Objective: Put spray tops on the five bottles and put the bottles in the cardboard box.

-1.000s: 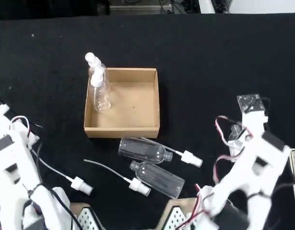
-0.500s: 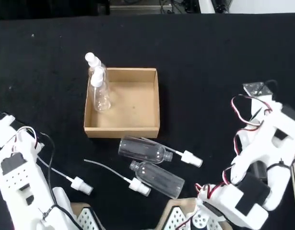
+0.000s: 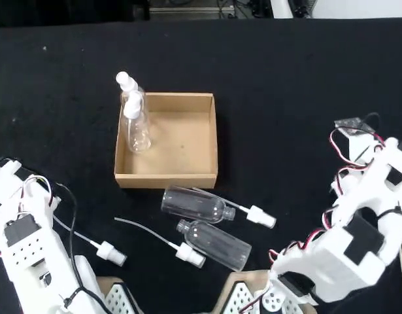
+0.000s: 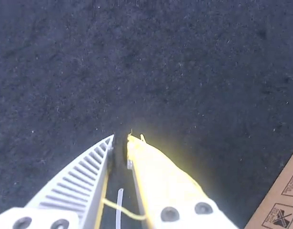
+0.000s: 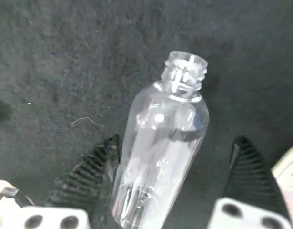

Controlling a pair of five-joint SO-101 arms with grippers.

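We see the cardboard box (image 3: 166, 178) in the middle of the black worktop (image 3: 285, 85). 2 bottles with white spray tops are at its far left corner. The first bottle (image 3: 139, 134) lies inside along the left wall. The corner bottle (image 3: 127, 84) is right at the edge, and we cannot tell if it is in or out.

Just near the box, 2 clear bottles lie on their sides. The upper bottle (image 3: 193, 204) has a spray top (image 3: 261, 216) just to its right. The lower bottle (image 3: 219, 244) has a second top (image 3: 189, 254) at its neck. A third top (image 3: 111, 252) lies alone further left.

At the near right, the right pincer (image 5: 177, 140) has its fingers wide apart, with an open bottle (image 5: 160, 157) between them. At the near left, the left pincer (image 4: 120, 138) has its fingers almost together, with nothing held.
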